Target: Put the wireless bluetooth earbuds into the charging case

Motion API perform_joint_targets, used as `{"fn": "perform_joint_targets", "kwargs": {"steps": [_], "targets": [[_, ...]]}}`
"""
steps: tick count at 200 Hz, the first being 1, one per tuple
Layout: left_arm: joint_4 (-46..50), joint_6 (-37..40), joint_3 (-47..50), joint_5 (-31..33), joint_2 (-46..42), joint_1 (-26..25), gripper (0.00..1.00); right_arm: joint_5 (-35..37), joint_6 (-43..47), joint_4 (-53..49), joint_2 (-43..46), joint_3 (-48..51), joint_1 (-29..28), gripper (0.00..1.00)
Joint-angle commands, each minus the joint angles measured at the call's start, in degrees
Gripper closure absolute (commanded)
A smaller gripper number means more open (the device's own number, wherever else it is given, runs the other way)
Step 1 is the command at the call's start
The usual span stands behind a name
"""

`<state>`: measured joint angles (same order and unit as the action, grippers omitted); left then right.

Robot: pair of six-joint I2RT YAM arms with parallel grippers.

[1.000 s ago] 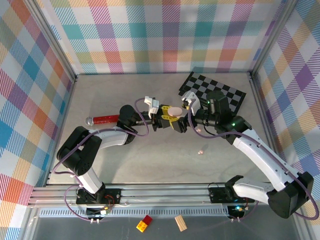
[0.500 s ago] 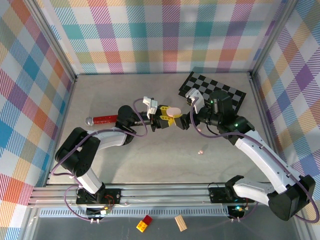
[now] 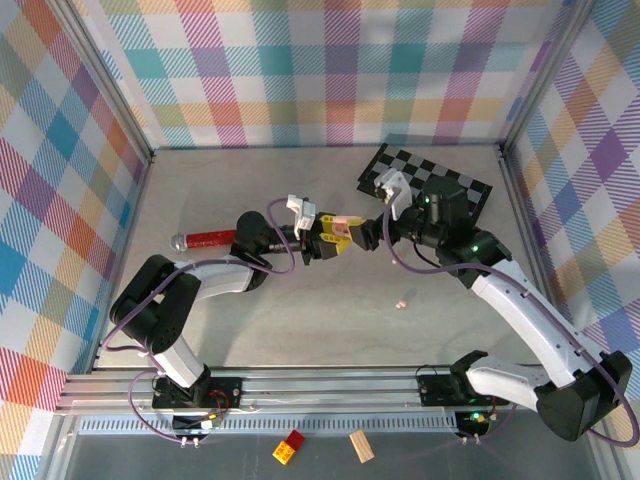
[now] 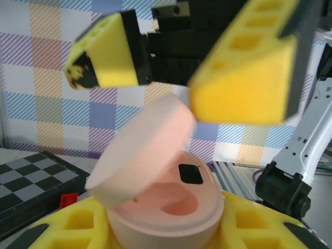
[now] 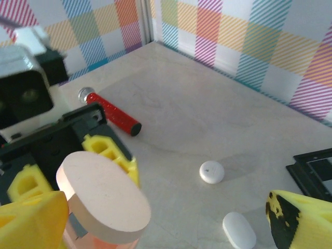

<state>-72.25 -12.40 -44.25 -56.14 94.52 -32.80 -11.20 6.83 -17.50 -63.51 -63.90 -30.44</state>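
Observation:
A pale pink charging case (image 3: 346,229) is held above the table's middle, with my left gripper (image 3: 334,240) shut on its base. In the left wrist view my left gripper (image 4: 166,231) clamps the case's base (image 4: 171,207), and its lid (image 4: 140,148) stands tilted half open over an empty cavity. My right gripper (image 3: 374,232) is open just right of the case; its yellow fingers (image 4: 244,78) hover above the lid. From the right wrist, my right gripper (image 5: 166,225) is wide open with the lid (image 5: 104,199) beside its left finger. One tiny pale earbud (image 3: 401,302) lies on the table nearer the front.
A red cylinder with a silver tip (image 3: 205,239) lies left of the arms. A checkered board (image 3: 440,185) lies at the back right. A white round pebble-like thing (image 5: 211,171) and a white oval one (image 5: 238,230) rest on the table. Two small blocks (image 3: 291,449) sit beyond the front rail.
My right gripper has drawn back up and to the right, off the case's lid, and stays open. The left gripper still holds the case, shifted slightly.

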Motion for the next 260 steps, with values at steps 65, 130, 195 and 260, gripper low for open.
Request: {"fn": "perform_joint_targets", "kwargs": {"steps": [65,130,195,260], "targets": [[-4.04,4.12,2.24,2.02,-0.05,1.83,0.68,-4.75,-6.08,-0.37,4.69,-1.08,1.13,0.03],[-3.98,4.69,2.94,2.61,-0.48,2.91,0.68,-2.50,-31.92,4.48,11.14,16.49,20.19,0.06],[-3.92,4.15,3.91,3.27,-2.05,2.90,0.68,-3.70,-42.15,-3.67,0.26,24.08,23.50,0.11],[-3.84,3.93,3.04,3.23,-1.71,2.82,0.68,-10.37,-49.93,-6.66,2.38,33.10,20.70,0.18]]}}
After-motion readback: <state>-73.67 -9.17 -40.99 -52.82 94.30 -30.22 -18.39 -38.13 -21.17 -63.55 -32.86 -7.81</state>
